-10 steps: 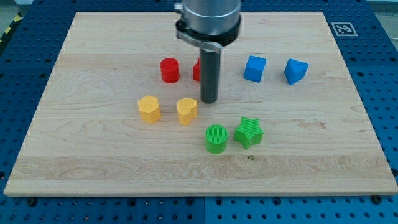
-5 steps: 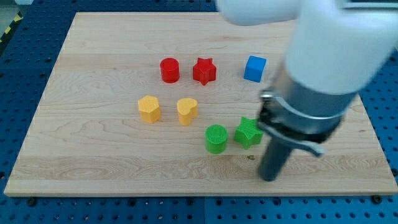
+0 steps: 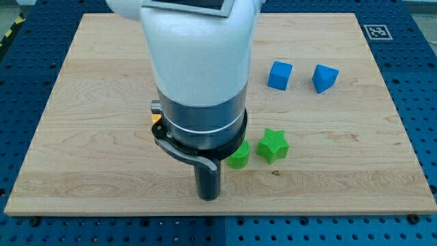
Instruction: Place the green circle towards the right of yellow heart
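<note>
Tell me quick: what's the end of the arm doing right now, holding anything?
No gripper: my tip holds nothing, resting on the board just below-left of the green circle, seemingly not touching it. The yellow heart is hidden behind the arm.

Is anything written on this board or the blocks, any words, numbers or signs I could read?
No words or numbers can be read anywhere.
The only sign is a black-and-white square marker printed on the blue surface just beyond the wooden board's right edge, at the view's top right corner; it is a pattern, not text.
The blue blocks, the green star and the green circle bear no labels.
</note>
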